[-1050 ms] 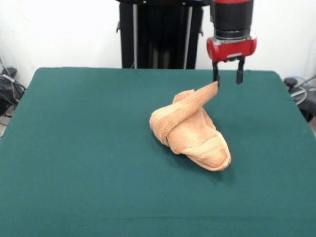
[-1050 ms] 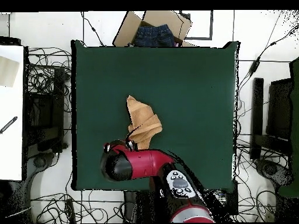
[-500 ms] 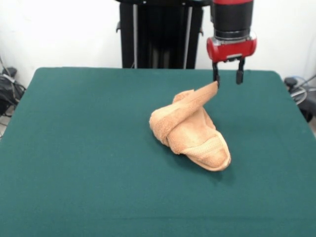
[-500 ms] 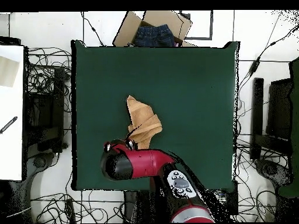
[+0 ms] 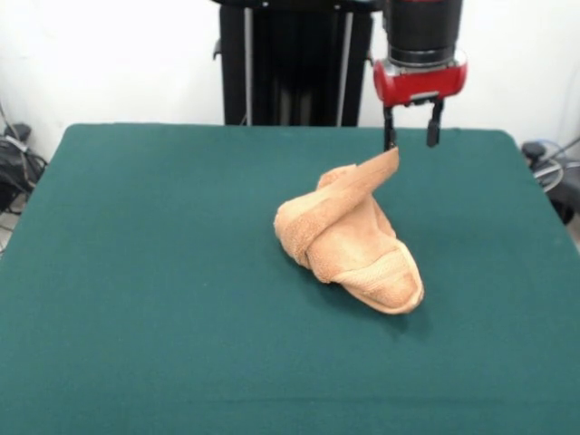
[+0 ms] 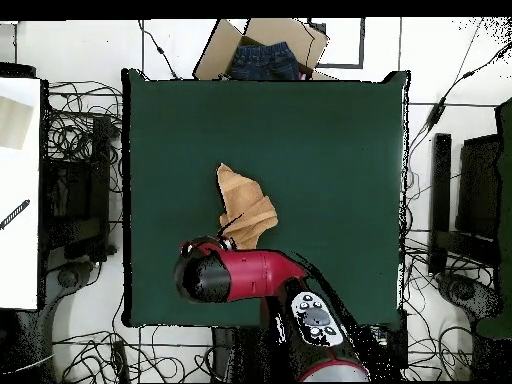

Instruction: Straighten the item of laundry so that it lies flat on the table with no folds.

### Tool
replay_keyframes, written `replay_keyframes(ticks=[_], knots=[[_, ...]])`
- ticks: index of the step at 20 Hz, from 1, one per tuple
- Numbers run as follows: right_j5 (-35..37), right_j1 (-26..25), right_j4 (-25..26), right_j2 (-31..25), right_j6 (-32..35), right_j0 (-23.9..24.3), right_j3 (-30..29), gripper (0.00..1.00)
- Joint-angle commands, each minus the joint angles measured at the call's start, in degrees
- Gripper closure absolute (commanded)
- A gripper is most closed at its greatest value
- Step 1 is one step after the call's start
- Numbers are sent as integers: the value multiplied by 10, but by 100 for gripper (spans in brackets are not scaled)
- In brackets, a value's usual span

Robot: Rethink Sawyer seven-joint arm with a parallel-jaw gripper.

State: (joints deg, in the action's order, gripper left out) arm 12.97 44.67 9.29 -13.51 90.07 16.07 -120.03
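Observation:
The item of laundry (image 5: pixel 349 240) is a peach towel lying bunched and folded over itself right of the middle of the green table (image 5: pixel 136 272). One corner of it stands up in a peak at its far right. My gripper (image 5: pixel 410 138) hangs open just above and slightly behind that peak, with nothing between its fingers (image 5: pixel 389 140). Seen from overhead, the towel (image 6: pixel 245 205) lies left of the table's (image 6: pixel 330 180) middle, and the arm's red head (image 6: pixel 215 277) covers its near end and hides the gripper.
A cardboard box holding blue jeans (image 6: pixel 265 55) sits beyond the table's far edge in the overhead view. Cables and black equipment (image 6: pixel 75 190) ring the table on both sides. A white surface (image 6: pixel 18 190) stands at the left.
The gripper has risen a little and shifted slightly left, with its left finger still at the towel's raised corner. The towel has not moved.

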Motion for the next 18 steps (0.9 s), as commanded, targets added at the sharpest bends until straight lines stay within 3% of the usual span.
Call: replay_keyframes(ticks=[1, 11, 18], knots=[[114, 3, -14, -3, 37, 10, 77, 0], [135, -1, 44, 61, 62, -47, 143, 0], [129, -34, 47, 114, 94, -89, 189, 0]])
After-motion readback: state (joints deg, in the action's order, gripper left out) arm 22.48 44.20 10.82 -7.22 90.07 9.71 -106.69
